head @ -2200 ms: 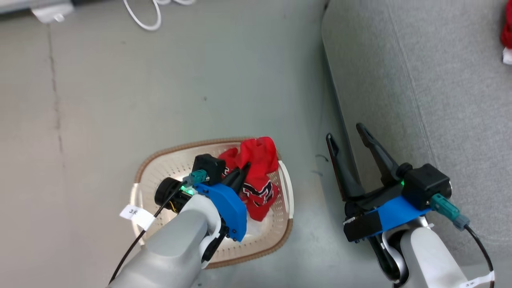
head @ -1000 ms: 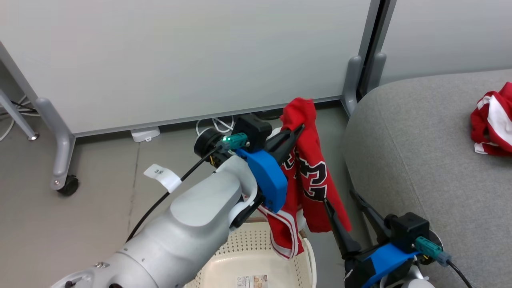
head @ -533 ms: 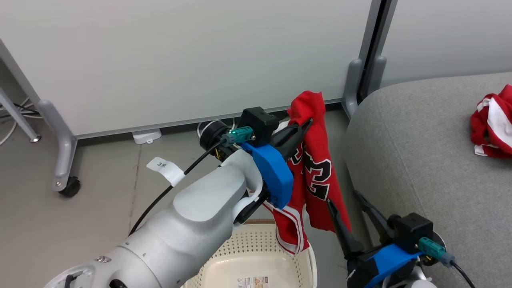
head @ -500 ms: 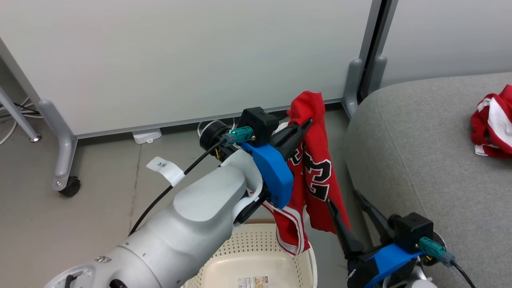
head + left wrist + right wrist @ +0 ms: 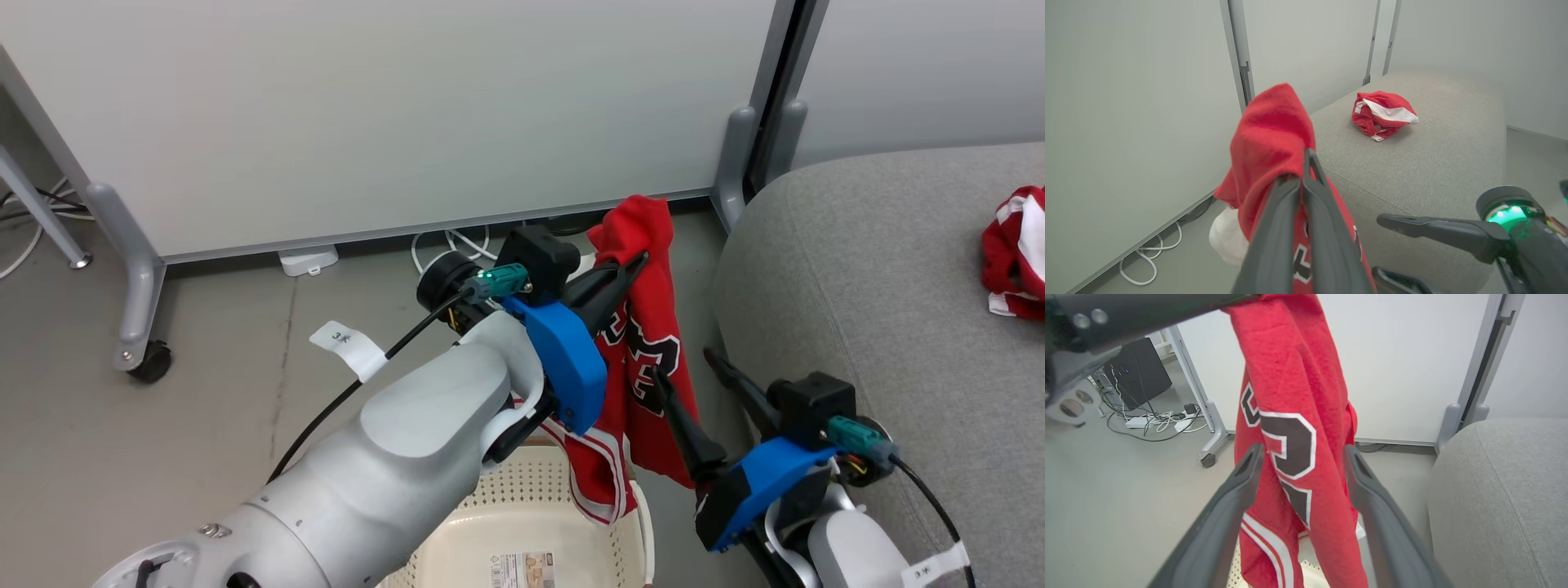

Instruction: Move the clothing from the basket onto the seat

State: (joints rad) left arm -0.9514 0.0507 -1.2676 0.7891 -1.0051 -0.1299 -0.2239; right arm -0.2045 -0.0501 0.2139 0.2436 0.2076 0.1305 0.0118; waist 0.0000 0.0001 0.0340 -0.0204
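Left gripper [image 5: 640, 262] is clamped on the top of the red jersey [image 5: 653, 355], which hangs over the far right rim of the basket [image 5: 526, 494]. Right gripper [image 5: 682, 363] stands wide beside the jersey; another red garment [image 5: 1012, 253] lies on the sofa [image 5: 882, 269].

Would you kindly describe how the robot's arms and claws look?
Both forearms are smooth pale grey. Each wrist carries a blue bracket, a black block with a green light, and a teal connector on a black cable bearing a white tag. The left claw and right claw each have two long dark tapering fingers.
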